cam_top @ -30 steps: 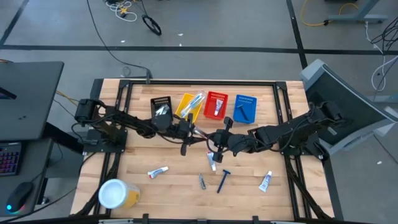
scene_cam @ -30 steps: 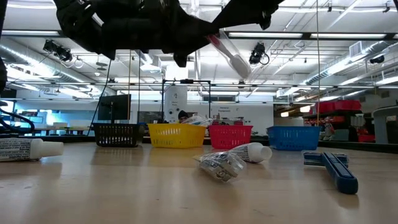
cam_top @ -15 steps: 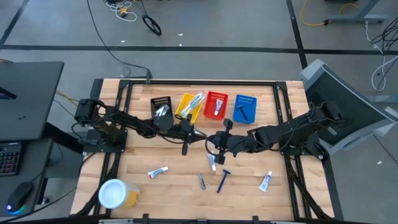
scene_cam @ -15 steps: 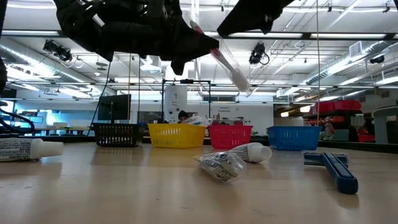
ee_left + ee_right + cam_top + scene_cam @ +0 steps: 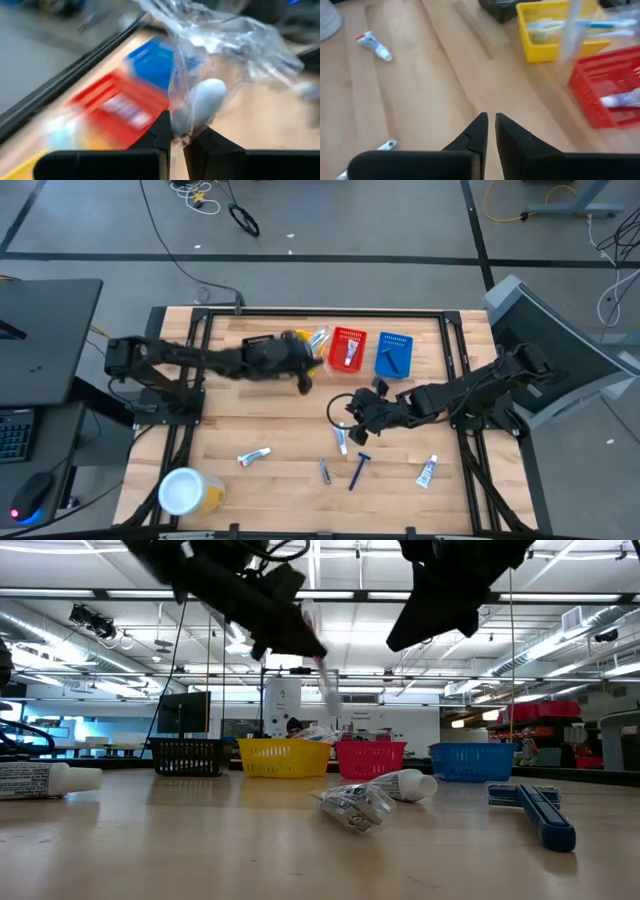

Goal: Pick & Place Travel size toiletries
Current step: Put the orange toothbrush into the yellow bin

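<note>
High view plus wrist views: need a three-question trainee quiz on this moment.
1. Which gripper holds the wrapped toothbrush?
2. True or false: the right gripper is holding a tube.
3. The basket holding the razor is: A) yellow, B) red, C) blue.

Key:
1. The left gripper, shut on it.
2. False. Nothing sits between its fingers.
3. C, the blue basket.
</note>
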Available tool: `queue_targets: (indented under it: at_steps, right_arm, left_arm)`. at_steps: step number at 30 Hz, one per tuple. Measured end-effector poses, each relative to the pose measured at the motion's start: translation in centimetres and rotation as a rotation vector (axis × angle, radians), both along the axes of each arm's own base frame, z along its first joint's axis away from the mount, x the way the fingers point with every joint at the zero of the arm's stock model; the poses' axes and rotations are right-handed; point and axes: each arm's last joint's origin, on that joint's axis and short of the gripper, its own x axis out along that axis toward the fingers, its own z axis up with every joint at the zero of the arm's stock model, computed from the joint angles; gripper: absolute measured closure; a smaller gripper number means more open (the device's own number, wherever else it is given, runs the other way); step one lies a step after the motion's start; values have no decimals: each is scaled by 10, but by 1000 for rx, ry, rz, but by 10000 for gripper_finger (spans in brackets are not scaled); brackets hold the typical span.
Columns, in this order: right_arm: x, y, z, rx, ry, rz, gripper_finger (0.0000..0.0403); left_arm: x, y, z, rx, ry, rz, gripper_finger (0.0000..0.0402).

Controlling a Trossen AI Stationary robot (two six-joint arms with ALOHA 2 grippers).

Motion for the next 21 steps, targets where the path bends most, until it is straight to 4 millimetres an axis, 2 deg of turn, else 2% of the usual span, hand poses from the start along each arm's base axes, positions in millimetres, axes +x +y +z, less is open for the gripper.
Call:
queue_targets:
  at_steps: [4,7,11,14,16,21]
  right_arm:
    - [-2,-1,-12,10,-16,4,357]
    - [-3,-1,-20,19,-41,1,356]
    - [-5,-2,-29,30,-73,2,356]
    - [-8,-2,-37,46,-79,14,356]
    - [-8,-2,-39,58,-96,21,356]
    - [-10,-3,-44,46,-91,29,356]
  left_arm:
    - [-5,33,29,-39,217,115,372]
    - [-7,55,35,-83,307,188,373]
    - [-10,80,26,-169,342,222,372]
    - [-10,92,5,-254,401,220,371]
    - [-10,97,-5,-274,438,231,371]
    - [-6,102,-14,-325,446,206,364]
